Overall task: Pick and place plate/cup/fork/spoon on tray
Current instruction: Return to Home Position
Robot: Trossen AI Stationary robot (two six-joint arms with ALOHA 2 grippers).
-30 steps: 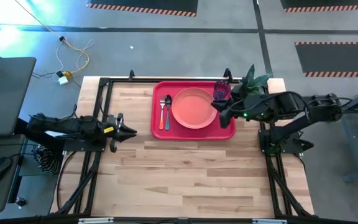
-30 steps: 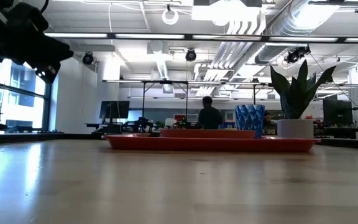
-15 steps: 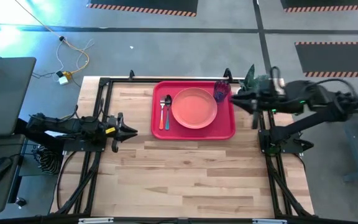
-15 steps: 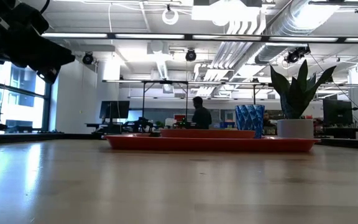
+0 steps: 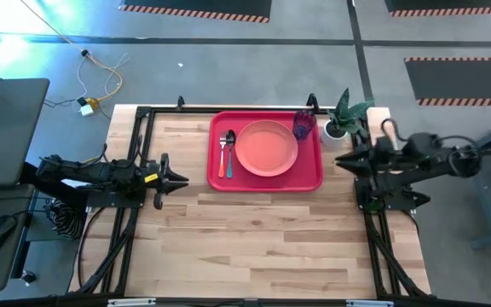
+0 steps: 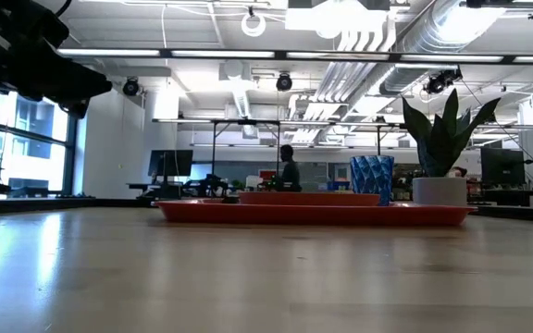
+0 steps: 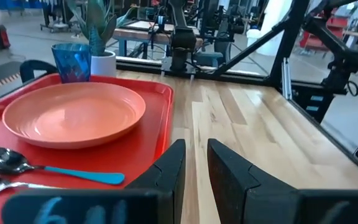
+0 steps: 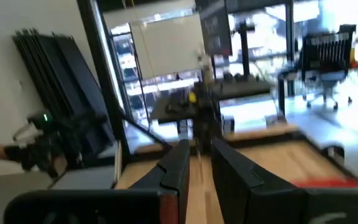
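Observation:
The red tray [image 5: 310, 177] lies at the table's far middle. On it rest the pink plate [image 5: 267, 147], the blue-purple cup [image 5: 303, 125] standing at its far right corner, and the blue-handled spoon [image 5: 231, 152] and orange-handled fork [image 5: 223, 164] side by side left of the plate. The left wrist view shows the plate [image 7: 73, 115], cup [image 7: 72, 62] and spoon [image 7: 73, 173]. My left gripper [image 5: 181, 179] is slightly open and empty, left of the tray. My right gripper [image 5: 339, 159] is slightly open and empty, just right of the tray.
A white pot with a green plant [image 5: 339, 126] stands right of the cup, beside the tray's far right corner. Bare wooden table [image 5: 262, 247] stretches from the tray to the near edge. Black frame rails [image 5: 135, 153] run along the table's sides.
My right gripper has drawn back from over the tray's right edge beside the cup toward the table's right edge, uncovering the plant pot. The cup stays standing on the tray. A person in the room behind has walked leftward.

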